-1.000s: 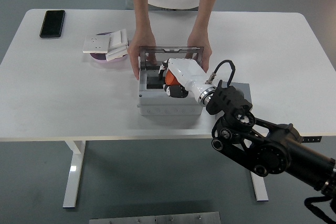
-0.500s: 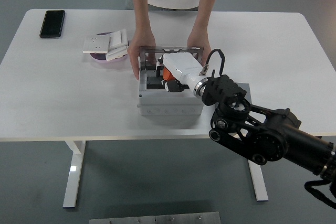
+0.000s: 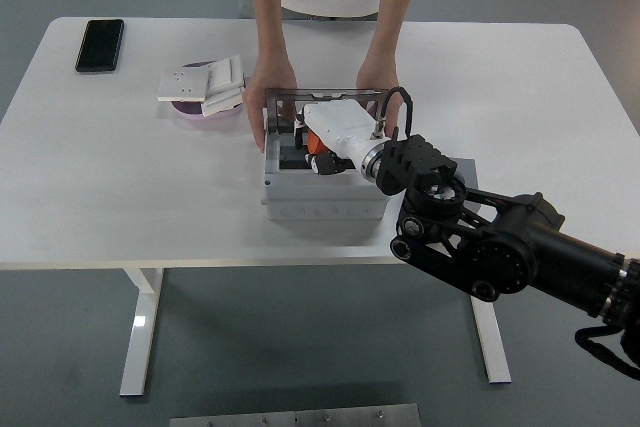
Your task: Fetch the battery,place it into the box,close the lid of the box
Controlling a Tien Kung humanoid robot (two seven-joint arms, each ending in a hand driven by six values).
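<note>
The robot's right hand (image 3: 322,147), a glossy white shell over black jointed fingers with an orange patch showing beneath it, reaches down into the open box (image 3: 320,187). Its fingers are curled low inside the cavity, but whether they clasp anything cannot be told, since the palm's casing hides them. The battery cannot be made out for certain; only dark shapes lie on the box's floor under the hand. A black cable loops from the wrist back to the matte black arm, which comes in from the lower right corner.

The box is a grey rectangular plastic case with a row of small knobs along its front wall. Its lid (image 3: 325,97) stands upright at the far edge, a thin frame. A person at the far side rests a hand (image 3: 268,97) on either side of the box.

Further left lie white wall-switch plates (image 3: 205,82) stacked over a purple disc (image 3: 190,110), and a flat black phone (image 3: 100,44) near the corner of the smooth white table (image 3: 120,177)
</note>
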